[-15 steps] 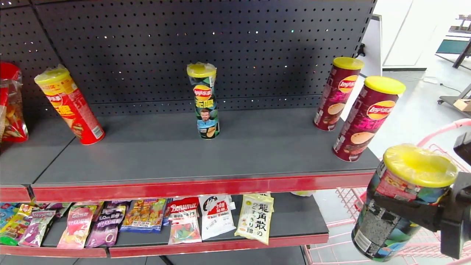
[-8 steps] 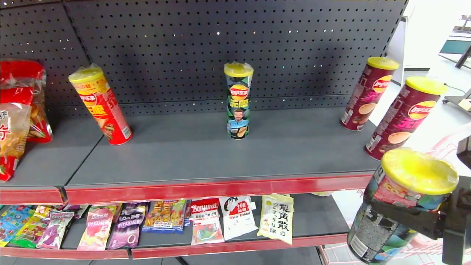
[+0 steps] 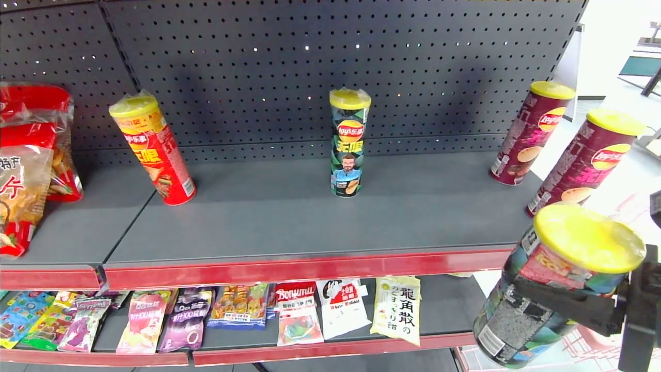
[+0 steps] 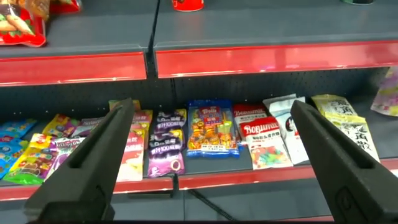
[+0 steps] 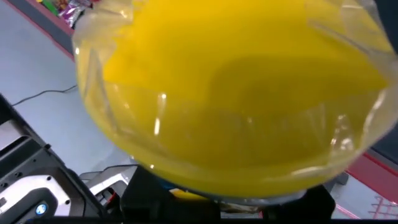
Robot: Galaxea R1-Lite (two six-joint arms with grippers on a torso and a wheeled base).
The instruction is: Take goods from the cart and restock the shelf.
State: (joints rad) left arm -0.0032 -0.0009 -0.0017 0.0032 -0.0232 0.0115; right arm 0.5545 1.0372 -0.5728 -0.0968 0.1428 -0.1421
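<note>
My right gripper is shut on a tall chip can with a yellow lid and a dark green patterned body. It holds the can tilted at the lower right, in front of and below the right end of the upper shelf. A matching can stands upright mid-shelf. The left gripper is open, its two black fingers spread wide, and it faces the lower shelf of snack packets.
A red can leans at the shelf's left. Two maroon cans stand at its right end. Red snack bags sit far left. A pink cart shows below the held can. Bare shelf lies between the cans.
The head view has swung left, so the shelf goods sit farther right in the picture. The held can has stayed at the lower right, now overlapping the shelf's right end a little more.
</note>
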